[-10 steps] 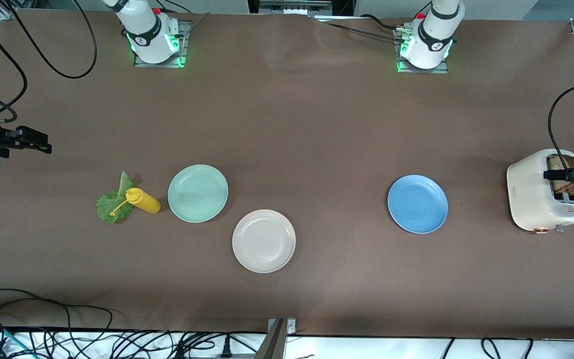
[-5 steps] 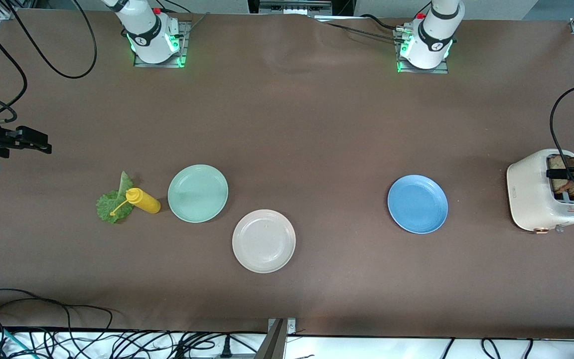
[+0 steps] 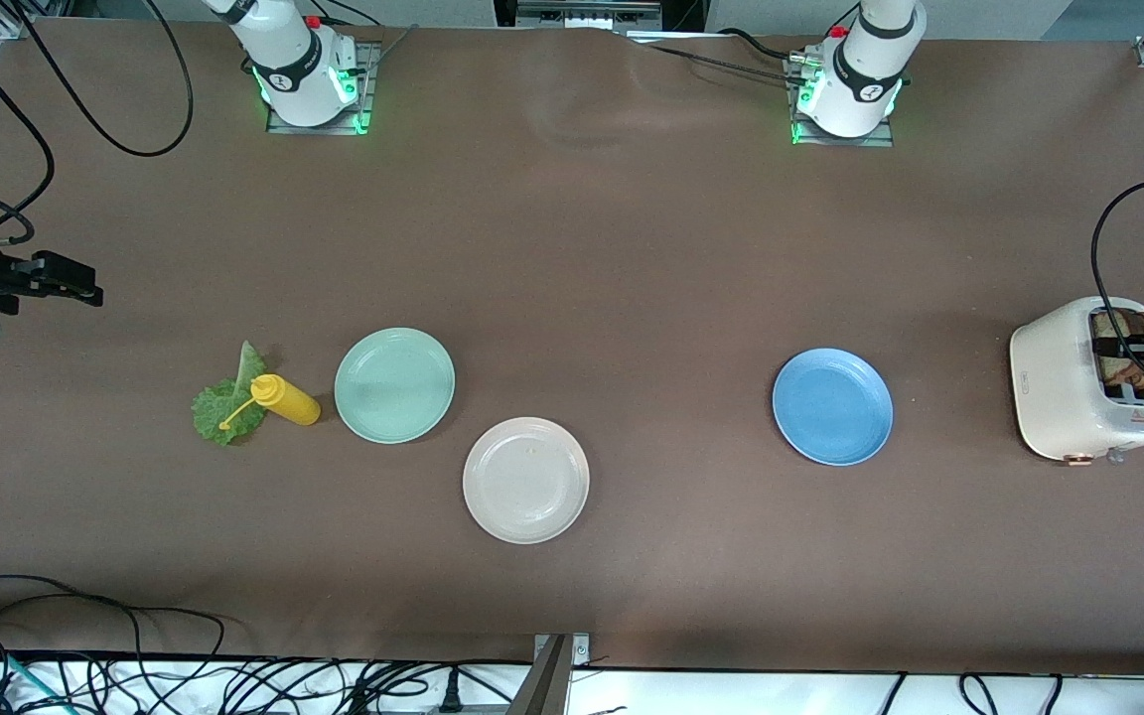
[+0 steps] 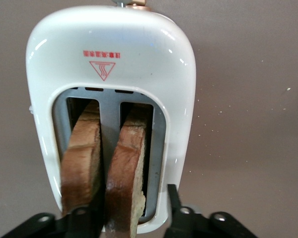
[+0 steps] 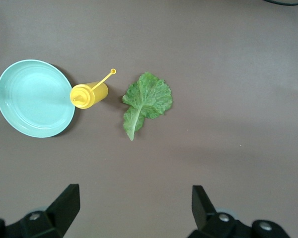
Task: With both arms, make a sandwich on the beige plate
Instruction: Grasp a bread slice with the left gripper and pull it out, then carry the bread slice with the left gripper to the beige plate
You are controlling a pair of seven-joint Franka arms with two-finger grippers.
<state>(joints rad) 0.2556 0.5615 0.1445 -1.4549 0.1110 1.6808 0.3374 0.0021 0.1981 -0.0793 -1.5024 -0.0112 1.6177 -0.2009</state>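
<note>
Front view shows a white toaster at the left arm's end of the counter, with the left end effector over its slots. From the left wrist view, two bread slices stand in the slots, and the fingers straddle one slice; whether they are pressing it I cannot tell. The right end effector waits with its fingers wide apart, above the lettuce leaf, which lies beside a yellow squeeze bottle and a mint-green plate. Empty, the beige plate sits nearer the front edge; a blue plate lies toward the toaster.
</note>
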